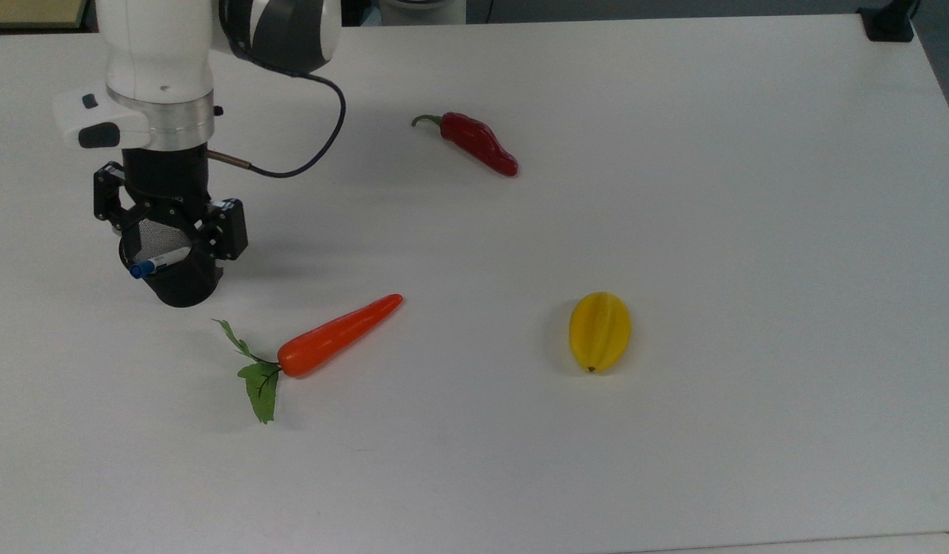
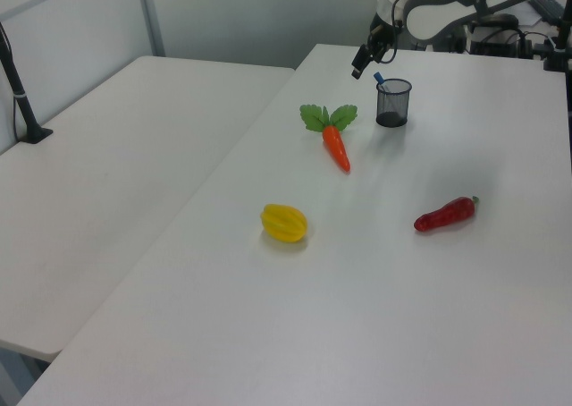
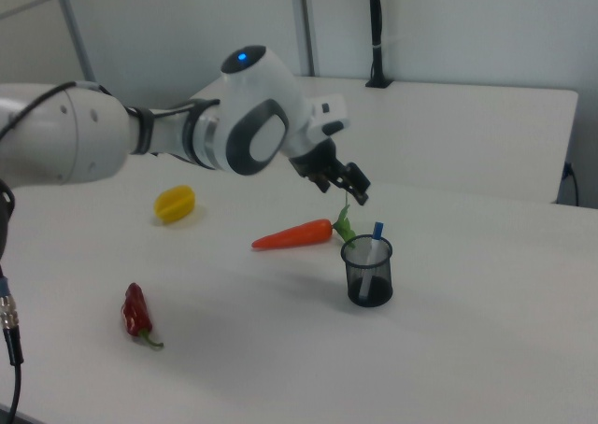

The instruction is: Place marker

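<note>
Currently, reading the top view from its left, I see the tool [image 1: 169, 219] suspended above a black mesh cup [image 1: 178, 277], its two black fingers spread apart and holding nothing. The cup is a small cylinder of fine wire mesh, standing upright on the smooth white surface [image 1: 674, 231]. The marker [image 1: 158, 262], a slim white barrel with a blue cap, stands inside the cup, leaning against the rim with its blue end protruding above it; in the right view the marker [image 3: 376, 242] tilts slightly and the tool [image 3: 342, 183] sits just above and toward the right view's left of it.

Next comes a glossy orange plastic carrot [image 1: 340, 335], tapered, with green fabric-like leaves at its thick end, lying near the cup. Further along lies a shiny red chilli pepper [image 1: 478, 144], wrinkled and curved, with a green stem. Last is a yellow ribbed fruit [image 1: 600, 330], oval with lengthwise ridges, well apart from the rest.
</note>
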